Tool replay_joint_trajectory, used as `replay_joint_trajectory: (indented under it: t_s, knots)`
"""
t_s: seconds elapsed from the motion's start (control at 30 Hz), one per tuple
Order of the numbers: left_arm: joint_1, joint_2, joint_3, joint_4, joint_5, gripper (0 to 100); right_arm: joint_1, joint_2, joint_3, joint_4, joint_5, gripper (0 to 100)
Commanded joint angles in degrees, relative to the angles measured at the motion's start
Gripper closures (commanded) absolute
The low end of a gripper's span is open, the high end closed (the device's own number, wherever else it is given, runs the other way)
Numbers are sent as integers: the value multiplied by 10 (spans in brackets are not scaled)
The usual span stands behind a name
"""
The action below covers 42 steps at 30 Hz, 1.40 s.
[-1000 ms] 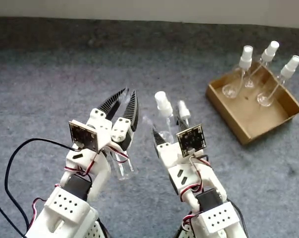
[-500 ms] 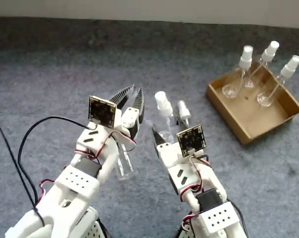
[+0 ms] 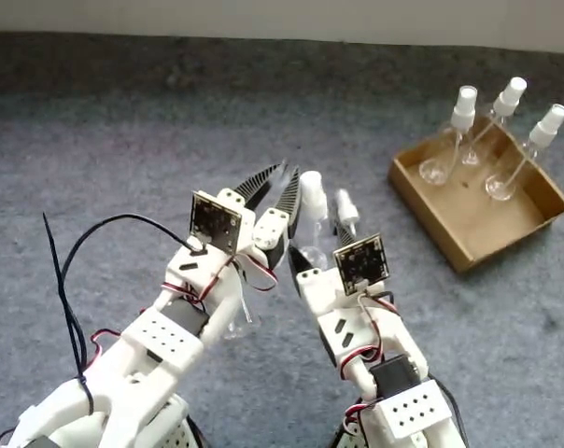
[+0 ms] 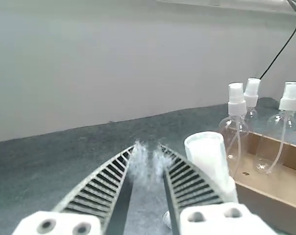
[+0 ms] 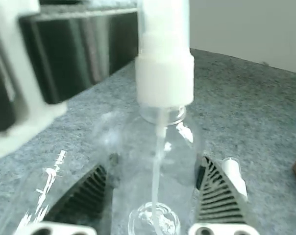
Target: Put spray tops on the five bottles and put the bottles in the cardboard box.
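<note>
One clear bottle (image 3: pixel 233 315) lies on its side on the grey counter (image 3: pixel 95 140), under your left arm. Your left fingers (image 3: pixel 261 177) sit above the counter with a narrow gap and hold nothing. Their tips are just beside the white spray top (image 3: pixel 311 189) of the upright bottle (image 3: pixel 312 247). In the left wrist view that top (image 4: pixel 209 156) stands right against one finger (image 4: pixel 187 181). Your right fingers (image 3: pixel 299 259) are closed on the upright bottle, one on each side of its body (image 5: pixel 158 161). A loose spray top (image 3: pixel 345 207) stands just beside it. Farther right, well apart, is the cardboard box (image 3: pixel 431 224). Three bottles (image 3: pixel 455 131) (image 3: pixel 492 121) (image 3: pixel 525 154) are in it, each with a spray top on.
</note>
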State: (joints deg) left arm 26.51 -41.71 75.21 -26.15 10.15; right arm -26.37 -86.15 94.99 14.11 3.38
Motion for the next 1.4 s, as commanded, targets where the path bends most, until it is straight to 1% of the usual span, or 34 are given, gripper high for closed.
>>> replay_joint_trajectory:
  t_s: [0.0,0.13,0.3,0.57,0.63,0.73,0.9,1.03,1.23,1.37]
  knots:
    - [30,-3,-31,-11,-4,966,-5,-10,-36,-15,0,896]
    - [30,-4,-14,-13,-4,966,-5,-10,-36,-15,0,896]
    - [43,-4,7,-14,-47,966,-5,-10,-36,-15,0,896]
    - [49,-5,7,-15,-48,966,-2,-10,-27,-15,0,896]
    - [49,-9,10,-28,-48,966,-2,-10,-27,-15,0,896]
    - [49,-38,34,-43,-48,966,-2,-10,-27,-16,0,896]
    - [50,-102,63,-42,-47,966,-2,-10,-27,-16,0,896]
    - [58,-124,75,-41,-47,966,-2,-10,-27,-16,0,896]
    - [78,-132,71,-4,-47,966,-1,-10,-27,-14,0,896]
    - [75,-132,76,-2,-47,966,0,-10,-27,-13,0,896]
